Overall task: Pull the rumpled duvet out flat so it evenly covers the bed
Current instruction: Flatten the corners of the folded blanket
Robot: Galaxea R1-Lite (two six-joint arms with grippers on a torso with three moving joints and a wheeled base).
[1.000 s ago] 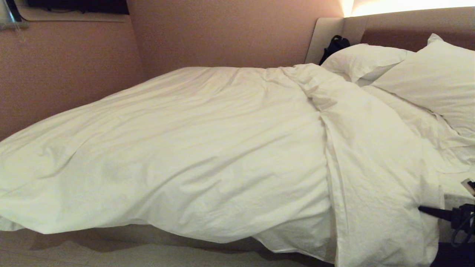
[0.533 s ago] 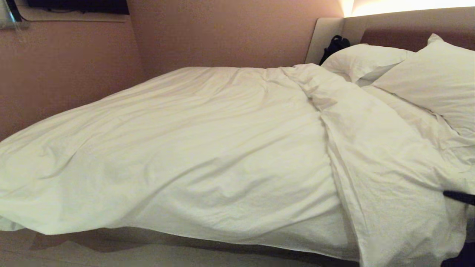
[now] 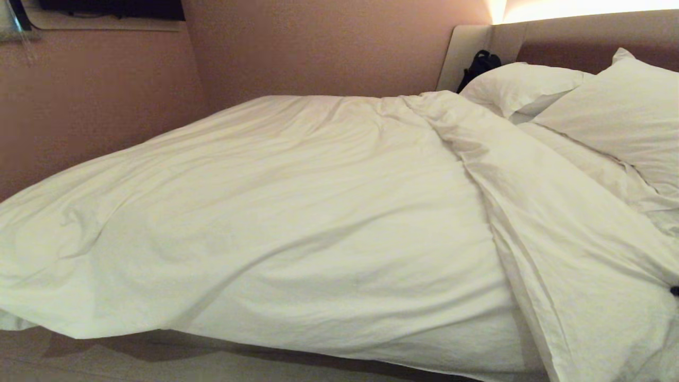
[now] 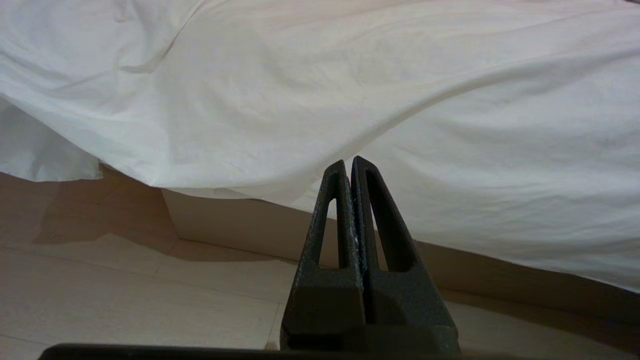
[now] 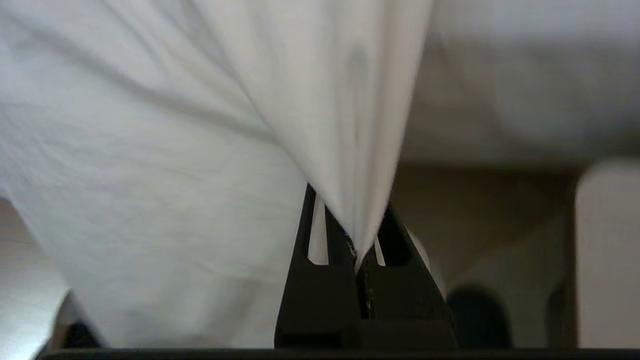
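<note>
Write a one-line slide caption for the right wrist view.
Right gripper shut on a pinched fold of the white duvet, which fans out from its fingertips.

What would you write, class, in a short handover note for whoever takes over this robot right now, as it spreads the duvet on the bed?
Right gripper: shut on a pinched fold of the puffy white wrinkled duvet, at the near right edge of the head view.
Left gripper: shut, empty, parked low beside the bed, pointing at the duvet's overhanging edge.
Wide low bed with padded headboard: the duvet covers most of the mattress; two plump white pillows lie at the head.
Done: main area lies fairly flat.
Left: a long folded ridge runs toward the pillows; probably draw that side out flat, then release.
</note>
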